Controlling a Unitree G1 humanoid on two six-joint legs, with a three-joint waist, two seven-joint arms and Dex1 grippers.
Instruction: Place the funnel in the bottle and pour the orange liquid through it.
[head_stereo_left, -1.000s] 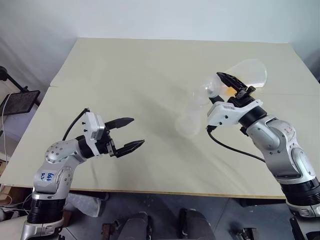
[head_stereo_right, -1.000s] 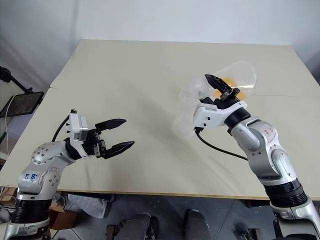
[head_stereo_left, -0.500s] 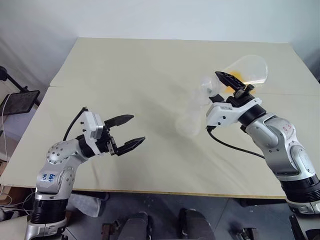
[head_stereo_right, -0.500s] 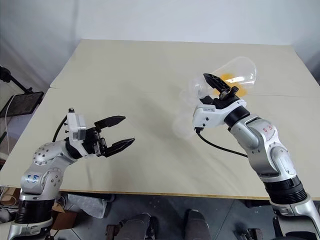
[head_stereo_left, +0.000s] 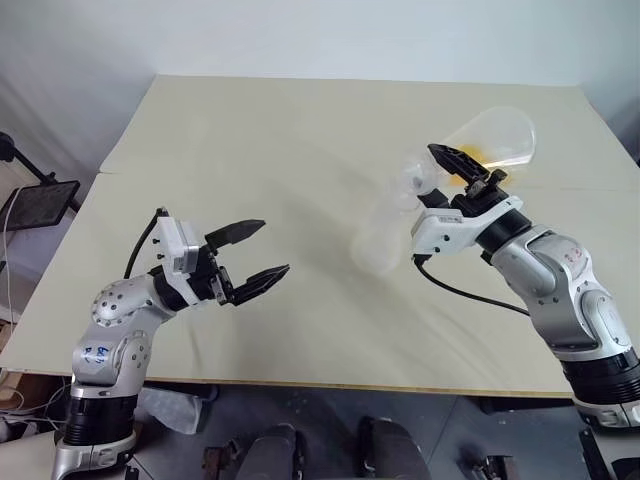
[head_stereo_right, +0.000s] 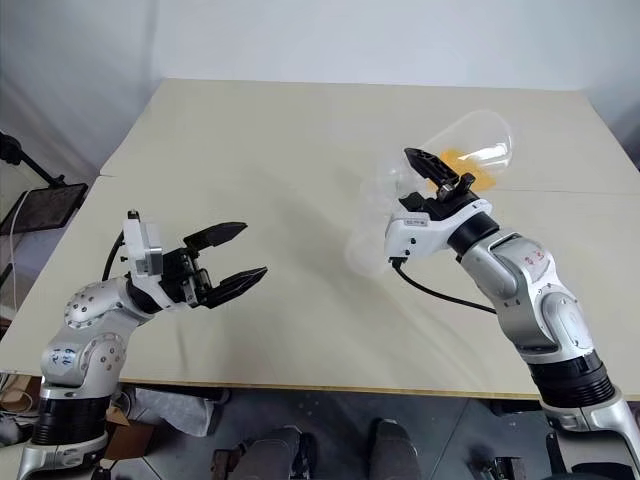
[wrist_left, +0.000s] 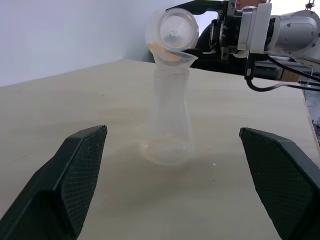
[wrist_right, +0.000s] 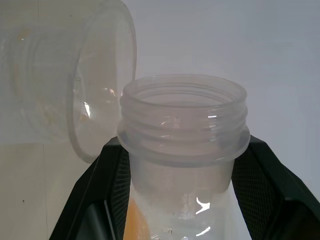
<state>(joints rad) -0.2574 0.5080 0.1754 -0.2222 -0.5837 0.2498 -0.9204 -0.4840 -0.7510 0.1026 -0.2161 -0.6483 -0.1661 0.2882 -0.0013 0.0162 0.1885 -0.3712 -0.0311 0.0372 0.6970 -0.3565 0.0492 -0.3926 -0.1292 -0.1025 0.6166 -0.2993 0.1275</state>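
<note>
Right claw (head_stereo_left: 468, 172) clamped on the neck of a tilted flask (head_stereo_left: 490, 140), orange liquid (head_stereo_left: 470, 156) inside, mouth over the bottle (head_stereo_left: 378, 235) on the counter (head_stereo_left: 250, 130). Left claw (head_stereo_left: 258, 250) spread wide, well apart from the bottle.

Two shiny silver arms with round joints, white blocks at the wrists, black pointy fingers (head_stereo_left: 252, 254) with a bumpy criss-cross skin, thin black cables looping by each wrist, blue writing on the left arm (head_stereo_left: 112, 335), red writing on the right arm (head_stereo_left: 560, 290).
</note>
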